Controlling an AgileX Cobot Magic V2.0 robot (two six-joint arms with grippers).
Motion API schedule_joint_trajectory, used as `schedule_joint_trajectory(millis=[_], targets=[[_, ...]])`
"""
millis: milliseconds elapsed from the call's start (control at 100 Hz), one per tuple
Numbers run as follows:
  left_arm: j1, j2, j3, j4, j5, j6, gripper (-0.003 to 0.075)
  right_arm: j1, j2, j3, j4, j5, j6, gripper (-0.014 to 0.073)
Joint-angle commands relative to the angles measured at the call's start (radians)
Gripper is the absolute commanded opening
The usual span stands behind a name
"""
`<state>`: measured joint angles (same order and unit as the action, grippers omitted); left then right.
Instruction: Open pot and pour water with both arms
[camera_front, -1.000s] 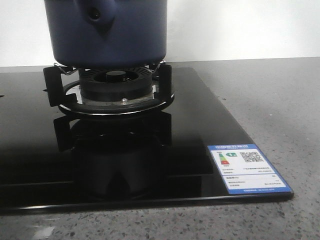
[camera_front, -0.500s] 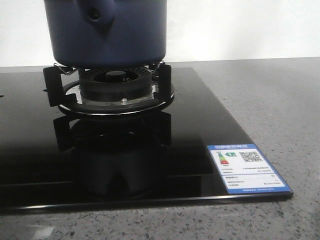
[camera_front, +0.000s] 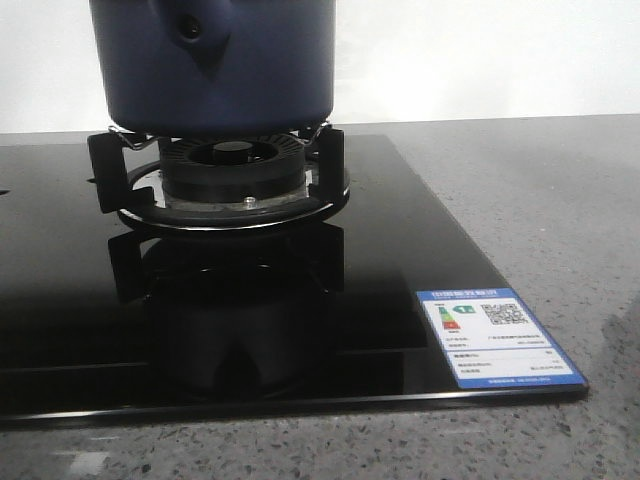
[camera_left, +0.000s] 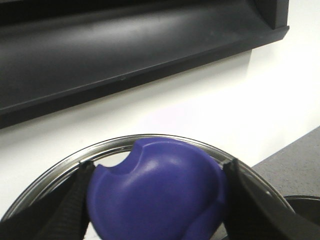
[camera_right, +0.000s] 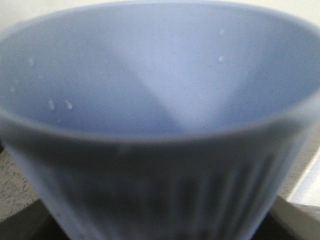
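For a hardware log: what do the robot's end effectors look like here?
Both end effectors show, the clearer one in the left wrist view: two matte black fingers, broad and flat-faced, one faintly ribbed. No cables or markings are visible. A pale blue cup nearly fills the right wrist view; the front view shows no arms.

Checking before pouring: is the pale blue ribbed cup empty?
Apparently empty: the pale blue ribbed cup shows bare inner wall with only droplets; its bottom is out of view.

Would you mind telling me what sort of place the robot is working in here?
Most likely a kitchen, or a mock-up of one: a pot sits on a gas burner set in a black glass hob, let into a speckled stone counter, with what looks like a dark extractor hood overhead.
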<state>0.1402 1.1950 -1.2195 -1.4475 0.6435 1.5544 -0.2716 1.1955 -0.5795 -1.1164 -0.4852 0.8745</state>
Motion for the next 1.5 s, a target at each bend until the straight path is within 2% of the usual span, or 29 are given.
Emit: schedule_joint_trajectory(millis=[0,260,410,1130,1220,1369,1419,1489], targets=[[0.0,-0.02,-0.035,-0.082,-0.005,-0.003,0.0368,-0.007,0.043,-0.025,0.075,-0.109,-0.083,0.0285],[0.0,-0.02,-0.035,-0.087,0.001,-0.003,0.0368,-0.007,0.223,-0.025,0.245,-0.239,-0.276,0.0285],[0.0,-0.02,-0.035,-0.087,0.001,-0.003,0.0368,-0.01,0.273,-0.025,0.253,-0.31,-0.332,0.0285],[0.0,-0.02,-0.035,-0.089,0.001,-0.003,0.0368,-0.01,0.337,-0.025,0.258,-0.292,-0.342,0.029],[0.0,-0.02,-0.035,-0.089,0.001,-0.003,0.0368,-0.01,0.337,-0.025,0.258,-0.294,-0.342,0.0349],[0.0,-0.02,-0.035,-0.089,0.001,-0.003,0.0368,-0.01,0.334,-0.025,0.259,-0.294,-0.333,0.0568],[0.0,-0.02,-0.035,-0.089,0.001,-0.003,0.0368,-0.01,0.33,-0.025,0.259,-0.294,-0.32,0.0605],[0.0,-0.02,-0.035,-0.089,0.001,-0.003,0.0368,-0.01,0.32,-0.025,0.259,-0.292,-0.32,0.0611]])
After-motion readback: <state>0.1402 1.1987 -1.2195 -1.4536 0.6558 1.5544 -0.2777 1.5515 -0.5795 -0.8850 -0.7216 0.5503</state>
